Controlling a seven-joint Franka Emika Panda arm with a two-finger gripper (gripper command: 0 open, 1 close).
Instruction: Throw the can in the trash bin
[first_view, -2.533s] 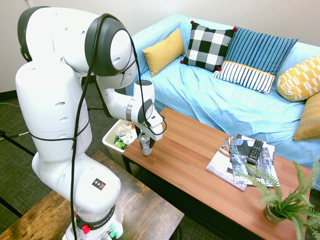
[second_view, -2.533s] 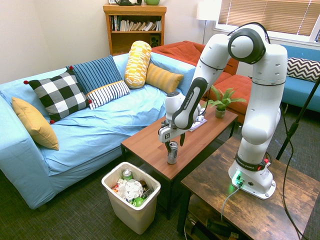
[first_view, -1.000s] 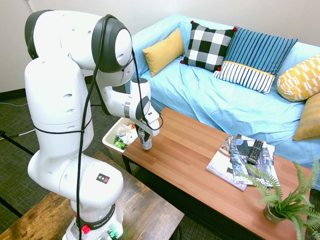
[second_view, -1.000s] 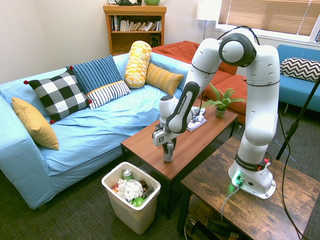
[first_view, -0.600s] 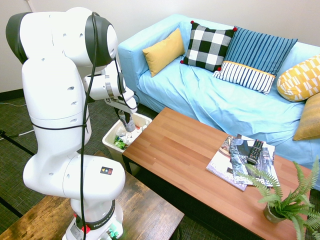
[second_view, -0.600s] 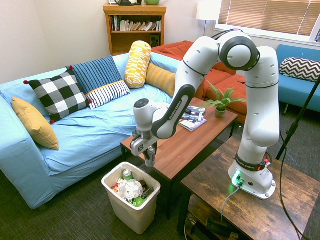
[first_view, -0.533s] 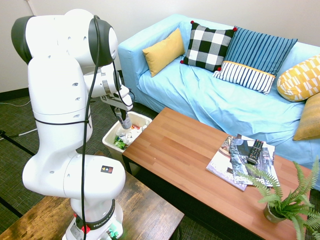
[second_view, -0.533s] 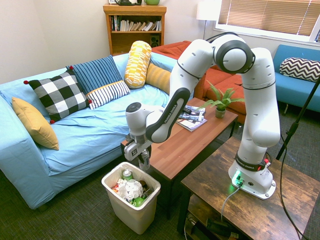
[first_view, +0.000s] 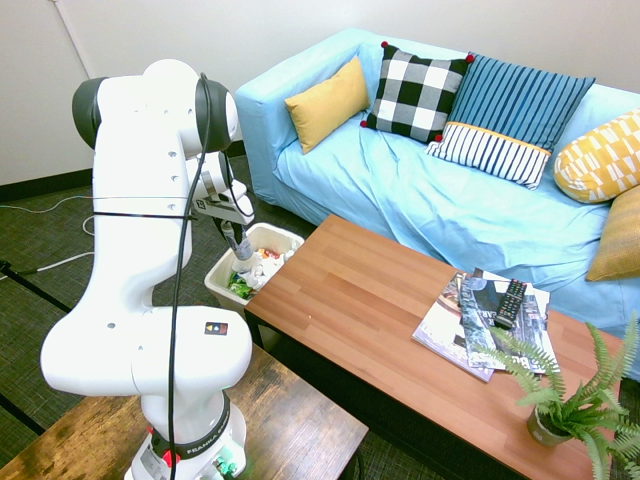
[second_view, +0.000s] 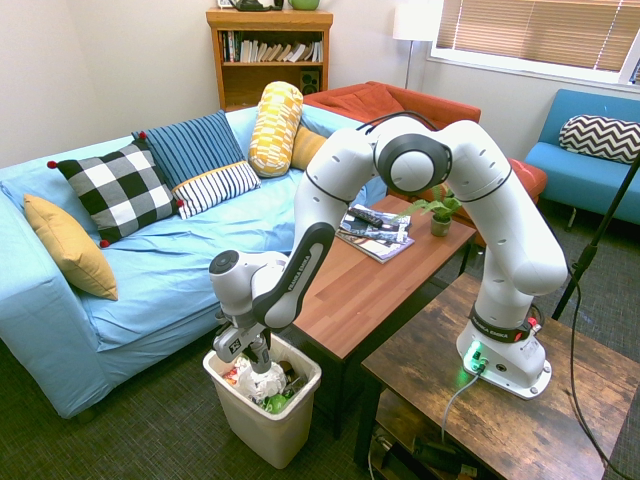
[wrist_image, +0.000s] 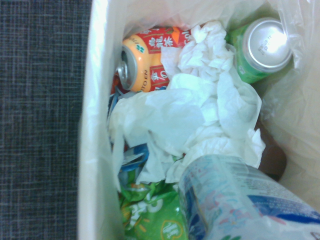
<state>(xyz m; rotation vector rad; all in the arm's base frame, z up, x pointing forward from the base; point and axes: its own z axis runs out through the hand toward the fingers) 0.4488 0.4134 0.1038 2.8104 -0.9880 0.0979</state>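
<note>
Since the earlier frame my arm has swung off the coffee table (first_view: 380, 330) and dropped over the trash bin (second_view: 290, 425), carrying the can (first_view: 243, 267) w/ it. Now the gripper (second_view: 256, 360) points straight down just above the bin's opening, fingers clamped together on the can, which hangs inside the rim area over the rubbish. From the first ext. view I see the can's pale body right below the wrist, above the bin (first_view: 222, 272). Wrist cam looks down into the bin (wrist_image: 97, 125): crumpled white paper (wrist_image: 190, 120) in the middle, an orange-and-red can (wrist_image: 145, 59) lying on its side, a green can (wrist_image: 257, 50) showing its silver top, green wrappers (wrist_image: 160, 220) lower down (blurry, can't read them). A pale printed cylinder (wrist_image: 235, 200) rises from the wrist picture's lower edge; that's the can I'm holding. On the table: magazines (first_view: 470, 315) w/ a black remote (first_view: 510, 302) on top, and a small fern (first_view: 570, 400) at the far corner. Blue sofa (first_view: 450, 200) w/ cushions sits behind the table.
</note>
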